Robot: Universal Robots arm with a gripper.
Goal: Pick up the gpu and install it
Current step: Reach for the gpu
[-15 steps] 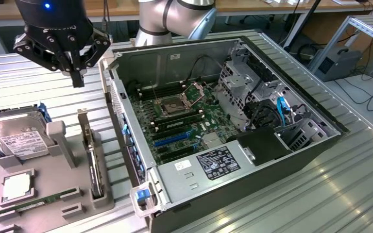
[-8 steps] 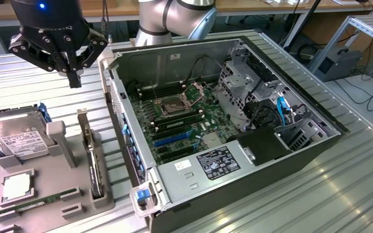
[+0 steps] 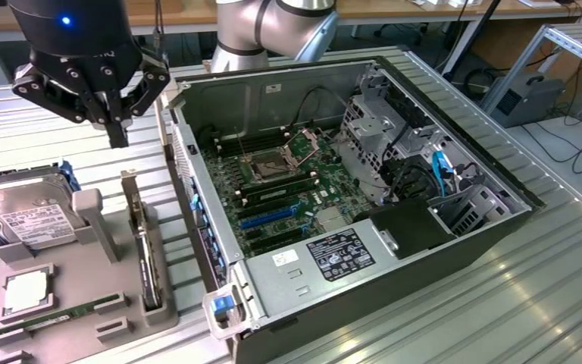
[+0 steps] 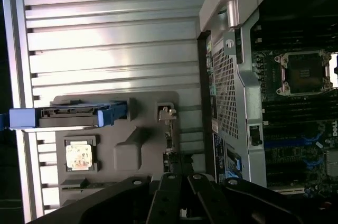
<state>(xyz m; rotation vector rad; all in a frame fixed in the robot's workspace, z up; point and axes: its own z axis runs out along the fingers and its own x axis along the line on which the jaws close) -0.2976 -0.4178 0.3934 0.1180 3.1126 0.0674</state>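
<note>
Claw hangs above the bench, clear of everything, nothing in its grasp. Cannot tell whether it is released or clenched.

Gpu: below the claw, not touched. It stands on its long edge in a slot of the grey holder, board upright. Its silver bracket is the end nearest the claw and sits almost straight under it, with a gap between them. In the wrist view the card is seen edge-on as a thin strip, with the bracket end farthest from the claw's dark links.

Other items in the same holder, all beyond the gpu to the exterior view's left of the claw:
- hard drive, white label up, leaning in its cradle with blue rails at its sides
- processor chip, lying flat in a square pocket
- green RAM stick, lying in a narrow groove

Computer case: to the exterior view's right of the claw, lying on its side with the panel off, just beside the holder. Motherboard exposed, with the CPU socket open and blue card slots showing no card in them. Gpu not yet installed.
</note>
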